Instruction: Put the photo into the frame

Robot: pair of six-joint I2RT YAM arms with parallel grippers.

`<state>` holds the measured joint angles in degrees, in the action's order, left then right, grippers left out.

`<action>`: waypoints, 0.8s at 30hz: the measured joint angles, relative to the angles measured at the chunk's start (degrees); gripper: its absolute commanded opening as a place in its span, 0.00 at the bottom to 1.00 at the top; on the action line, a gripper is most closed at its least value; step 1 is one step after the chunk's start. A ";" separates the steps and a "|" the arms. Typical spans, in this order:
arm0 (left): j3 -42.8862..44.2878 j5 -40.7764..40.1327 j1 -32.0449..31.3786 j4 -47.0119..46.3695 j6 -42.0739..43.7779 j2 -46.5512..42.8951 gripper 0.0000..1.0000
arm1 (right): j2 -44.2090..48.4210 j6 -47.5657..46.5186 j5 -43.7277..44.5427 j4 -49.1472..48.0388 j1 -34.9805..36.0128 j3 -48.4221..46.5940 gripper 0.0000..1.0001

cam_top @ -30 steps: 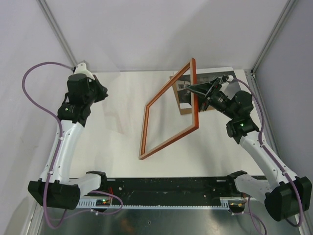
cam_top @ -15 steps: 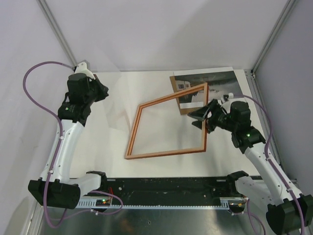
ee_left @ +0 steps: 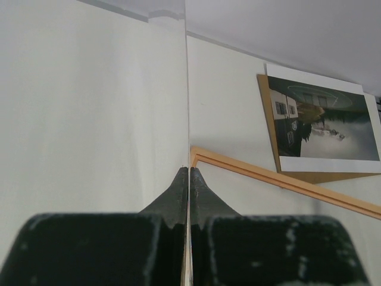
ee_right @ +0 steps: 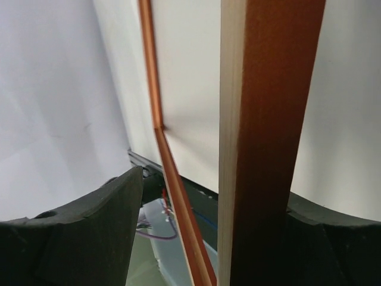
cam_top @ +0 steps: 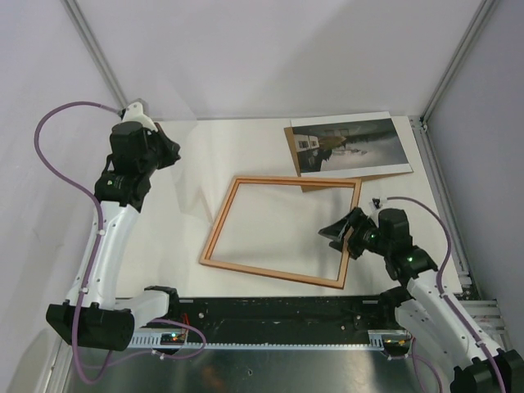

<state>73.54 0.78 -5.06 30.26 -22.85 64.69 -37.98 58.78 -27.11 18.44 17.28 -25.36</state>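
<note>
**A:** Where the frame (cam_top: 219, 221) is concerned, what is seen?

**B:** It is seen tilted on the white worktop (cam_top: 270, 147) with its right side raised, pale wood side up, around the middle. Its right rail is straddled by the right jaws.

**A:** Is that rail clamped?

**B:** No. The right jaws are held apart, and in the right wrist view a clear gap is seen between one finger (ee_right: 89, 232) and the rail.

**A:** And the photo (cam_top: 348, 143)?

**B:** It is found at the far right of the worktop, laid on a brown backing board (ee_left: 312, 177) and outside the frame. The frame's far rail is seen just beside the board's near edge.

**A:** What is noted of the left jaws?

**B:** They are pressed together with a thin clear sheet between them, at the far left and apart from the frame's far left corner.
</note>
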 measured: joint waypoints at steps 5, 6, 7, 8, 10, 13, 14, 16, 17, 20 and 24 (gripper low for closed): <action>0.00 -0.85 0.00 0.02 0.02 0.00 0.00 | 1.40 0.24 4.68 -1.88 4.44 7.43 0.70; 0.00 -1.03 0.00 0.02 0.02 0.00 0.00 | 0.90 0.59 6.43 -2.51 6.27 9.01 0.70; 0.00 -1.16 0.00 0.00 0.02 0.00 0.00 | 0.20 0.87 7.67 -2.95 7.93 10.03 0.70; 0.00 -1.29 0.00 0.00 0.02 0.00 0.00 | -0.92 1.20 9.49 -3.45 10.10 10.86 0.70; 0.00 -1.64 0.00 -0.04 0.02 0.00 0.00 | -3.26 1.90 13.22 -3.91 13.94 11.26 0.70; 0.00 -1.86 0.00 -0.04 0.00 0.02 0.00 | -7.98 2.73 19.43 -4.70 20.65 10.93 0.72; 0.00 -1.92 0.00 -0.07 0.00 0.02 0.00 | -9.86 3.54 21.49 -4.76 23.04 10.47 0.73; 0.00 -2.10 0.00 -0.04 -0.04 0.02 0.00 | -12.59 3.65 25.79 -4.83 27.17 8.28 0.75; 0.00 -2.12 0.00 -0.04 -0.04 0.04 0.00 | -14.51 3.80 28.11 -4.72 29.46 7.17 0.76; 0.00 -2.32 0.00 -0.02 -0.02 0.04 0.00 | -19.06 4.20 33.38 -4.42 34.07 4.20 0.80; 0.00 -3.37 0.00 0.00 0.00 0.04 0.00 | -23.04 4.07 37.90 -2.03 36.26 0.79 0.88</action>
<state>73.54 -2.59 -5.06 30.26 -22.85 64.73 -61.01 62.85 10.79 16.40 53.54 -24.58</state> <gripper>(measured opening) 0.006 0.817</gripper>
